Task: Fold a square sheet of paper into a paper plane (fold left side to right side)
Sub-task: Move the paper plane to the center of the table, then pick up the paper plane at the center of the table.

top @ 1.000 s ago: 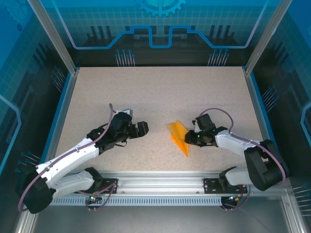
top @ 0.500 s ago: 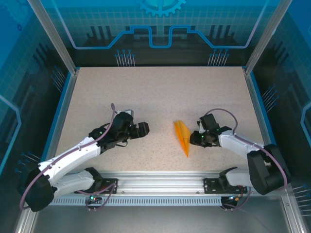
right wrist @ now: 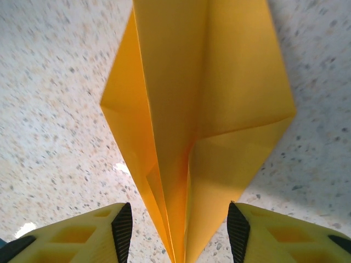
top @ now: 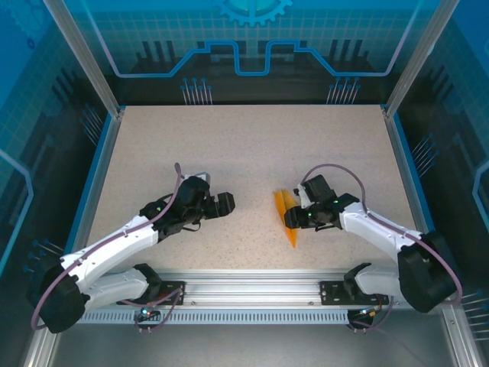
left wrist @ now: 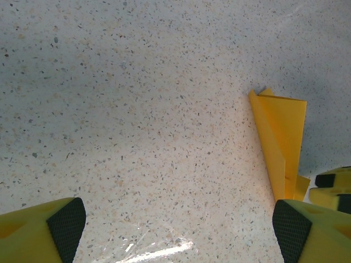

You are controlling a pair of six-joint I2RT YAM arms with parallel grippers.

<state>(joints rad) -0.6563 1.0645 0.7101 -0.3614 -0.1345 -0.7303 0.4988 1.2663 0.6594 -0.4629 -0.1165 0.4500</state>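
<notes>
Since a second earlier the right gripper had swung in closer to the paper plane and let its jaws part. The plane had meanwhile drawn in from a splayed wedge to a slim dart on the table. In the right wrist view the pads stood spread on either side of the plane's narrow end, the centre crease running straight out ahead between them and seemingly touching neither, likely a release after pressing the fold. The left gripper, jaws wide and empty, hung apart with the plane ahead of its right finger, probably kept clear of the work.
</notes>
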